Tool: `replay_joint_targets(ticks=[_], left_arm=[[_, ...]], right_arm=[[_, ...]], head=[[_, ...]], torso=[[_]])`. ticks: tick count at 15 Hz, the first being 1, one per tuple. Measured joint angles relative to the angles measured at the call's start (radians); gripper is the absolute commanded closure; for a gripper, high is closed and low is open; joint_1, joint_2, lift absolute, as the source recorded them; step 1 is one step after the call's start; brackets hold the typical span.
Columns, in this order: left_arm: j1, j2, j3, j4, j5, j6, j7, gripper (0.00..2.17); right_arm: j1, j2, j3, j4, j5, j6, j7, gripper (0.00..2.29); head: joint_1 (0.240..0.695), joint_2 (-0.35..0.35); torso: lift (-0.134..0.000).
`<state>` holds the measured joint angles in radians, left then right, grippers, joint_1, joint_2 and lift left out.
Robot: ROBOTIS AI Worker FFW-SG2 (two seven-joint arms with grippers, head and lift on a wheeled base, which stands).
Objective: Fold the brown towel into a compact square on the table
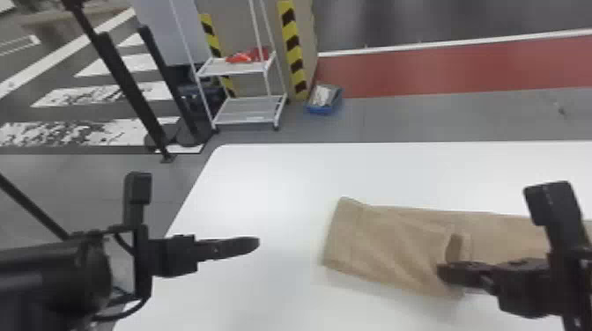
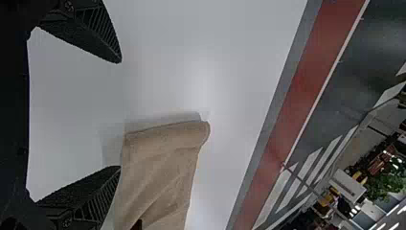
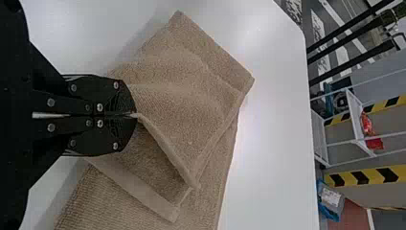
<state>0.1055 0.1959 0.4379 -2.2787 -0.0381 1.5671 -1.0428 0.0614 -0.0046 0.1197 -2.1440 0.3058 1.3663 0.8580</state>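
The towel (image 1: 387, 246) lies in partly overlapping layers at right on the table (image 1: 273, 211). At its near side, the right gripper (image 1: 445, 271) is closed, clamping an upper-layer edge. Left of the towel, the left gripper (image 1: 255, 243) is set wide, empty, above the table.

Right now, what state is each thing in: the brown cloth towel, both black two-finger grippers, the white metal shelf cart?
Brown cloth towel: partly folded, layers uneven, one edge pinched and raised.
Left black gripper: open, holding nothing.
Right black gripper: shut on the towel's edge.
White metal shelf cart: upright, red items on upper shelf.
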Motion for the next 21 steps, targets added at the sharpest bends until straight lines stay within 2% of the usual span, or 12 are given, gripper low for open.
replay_joint_targets(ticks=[3, 7, 11, 17, 18, 19, 20, 21], left_arm=[[-0.006, -0.001, -0.012, 0.006, -0.001, 0.0, 0.002, 0.1], [-0.007, -0.008, -0.033, 0.01, -0.019, 0.0, 0.001, 0.1], [-0.008, -0.001, -0.025, 0.022, -0.022, 0.0, -0.002, 0.1], [-0.022, 0.002, -0.03, 0.047, -0.025, 0.001, -0.002, 0.1], [-0.023, 0.002, -0.031, 0.051, -0.026, 0.001, -0.002, 0.1], [-0.024, 0.002, -0.033, 0.054, -0.026, 0.001, -0.002, 0.1], [-0.024, 0.003, -0.034, 0.056, -0.026, 0.0, -0.002, 0.1], [-0.024, 0.004, -0.034, 0.058, -0.026, 0.0, -0.002, 0.1]], right_arm=[[0.016, 0.0, -0.037, -0.008, 0.008, 0.006, 0.006, 1.53], [-0.027, 0.0, -0.07, 0.042, 0.005, -0.031, 0.008, 1.52], [-0.012, 0.0, -0.074, 0.036, 0.021, -0.027, 0.039, 1.52], [0.03, 0.0, -0.079, 0.003, 0.039, -0.017, 0.042, 1.52], [0.03, 0.0, -0.08, 0.006, 0.045, -0.019, 0.042, 1.23], [0.03, 0.0, -0.08, 0.009, 0.051, -0.019, 0.042, 0.74], [0.029, 0.0, -0.081, 0.011, 0.055, -0.018, 0.042, 0.47], [0.027, 0.0, -0.083, 0.011, 0.057, -0.014, 0.041, 0.42]], head=[[0.695, 0.263], [0.695, 0.222], [0.695, 0.23], [0.695, 0.229], [0.695, 0.226], [0.695, 0.224], [0.695, 0.222], [0.695, 0.218]], torso=[[-0.124], [-0.124], [-0.124], [-0.124], [-0.124], [-0.124], [-0.124], [-0.124]])
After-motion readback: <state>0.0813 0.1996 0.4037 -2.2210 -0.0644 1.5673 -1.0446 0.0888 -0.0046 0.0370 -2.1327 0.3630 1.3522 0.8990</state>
